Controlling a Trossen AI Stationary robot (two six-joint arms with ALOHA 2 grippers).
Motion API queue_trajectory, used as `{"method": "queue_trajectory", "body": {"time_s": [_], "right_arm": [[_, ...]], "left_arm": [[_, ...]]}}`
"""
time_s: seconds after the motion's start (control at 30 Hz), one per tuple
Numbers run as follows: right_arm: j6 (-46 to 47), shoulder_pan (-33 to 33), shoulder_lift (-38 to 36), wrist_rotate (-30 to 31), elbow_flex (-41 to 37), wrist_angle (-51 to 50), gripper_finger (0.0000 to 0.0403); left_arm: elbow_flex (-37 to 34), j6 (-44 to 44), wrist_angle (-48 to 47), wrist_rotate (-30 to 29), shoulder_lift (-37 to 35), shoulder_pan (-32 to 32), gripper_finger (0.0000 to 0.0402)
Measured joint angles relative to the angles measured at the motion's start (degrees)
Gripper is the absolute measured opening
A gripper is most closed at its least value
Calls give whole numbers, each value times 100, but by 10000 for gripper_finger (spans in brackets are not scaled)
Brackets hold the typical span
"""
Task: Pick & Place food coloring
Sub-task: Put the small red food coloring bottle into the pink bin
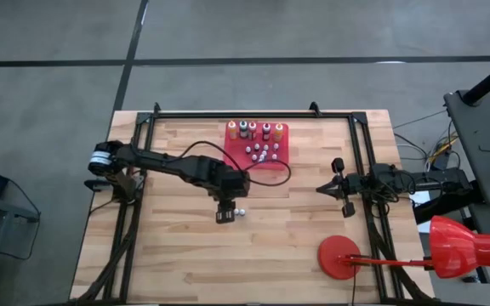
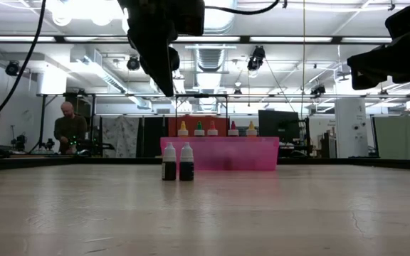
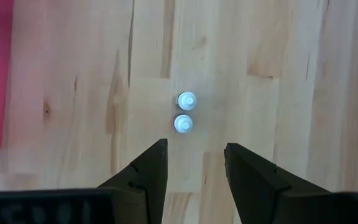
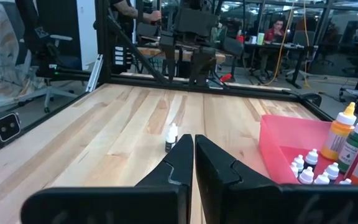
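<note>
Two dark food coloring bottles with white caps (image 2: 178,162) stand upright side by side on the bare wood near the table's middle. The left wrist view shows them from above as two white caps (image 3: 184,112). My left gripper (image 3: 196,145) is open and hovers well above them (image 2: 164,64), touching nothing. The red tray (image 1: 281,159) toward the far edge holds several more bottles: taller coloured ones (image 1: 255,129) along its far side, small whitish ones (image 1: 262,153) nearer. My right gripper (image 4: 194,138) is shut and waits at the table's right (image 1: 323,189).
Black frame rails (image 1: 253,114) run along the table's far edge and down both sides. A red round-based stand (image 1: 339,256) sits near the right front corner. Bare wood lies around the two bottles. A person (image 2: 68,128) is in the room beyond the table.
</note>
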Motion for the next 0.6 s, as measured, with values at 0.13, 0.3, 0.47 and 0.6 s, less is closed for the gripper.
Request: {"method": "queue_trajectory", "body": {"time_s": [0.13,0.3,0.47,0.6], "right_arm": [[5,0,-2,-2,-1,-1,8],[0,0,-2,0,-1,-1,8],[-7,0,-2,0,0,1,8],[0,0,0,-1,1,-1,8]], "left_arm": [[3,45,73,15,-2,-41,131],[13,126,135,15,26,-37,131],[12,313,153,-2,96,-56,131],[7,383,138,-3,270,-86,131]]}}
